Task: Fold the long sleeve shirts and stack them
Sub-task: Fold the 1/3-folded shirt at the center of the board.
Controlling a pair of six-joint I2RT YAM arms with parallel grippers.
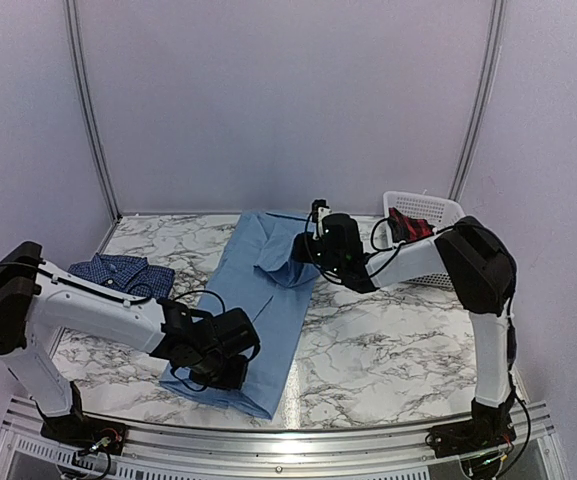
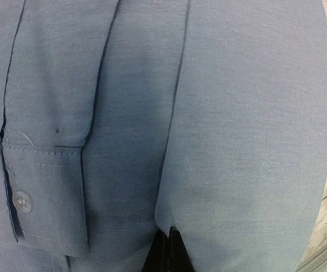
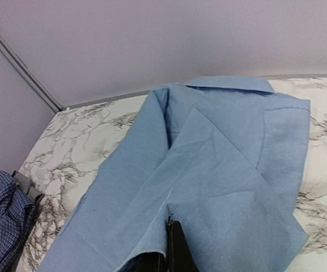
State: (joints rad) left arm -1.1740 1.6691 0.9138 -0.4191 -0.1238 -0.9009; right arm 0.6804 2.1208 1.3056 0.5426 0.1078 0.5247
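i see the light blue shirt (image 1: 268,300) lying lengthwise in the middle of the marble table (image 1: 388,340), my left gripper (image 2: 170,246) clamped on its near end and my right gripper (image 3: 172,241) clamped on a folded edge toward the collar end, while the dark checked shirt (image 1: 118,272) rests at the left side

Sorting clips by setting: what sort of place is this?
Likely a robot lab booth: plain lilac walls enclose a marble-print table, and a left arm and right arm sit mounted on its rail, both gripping a blue shirt.
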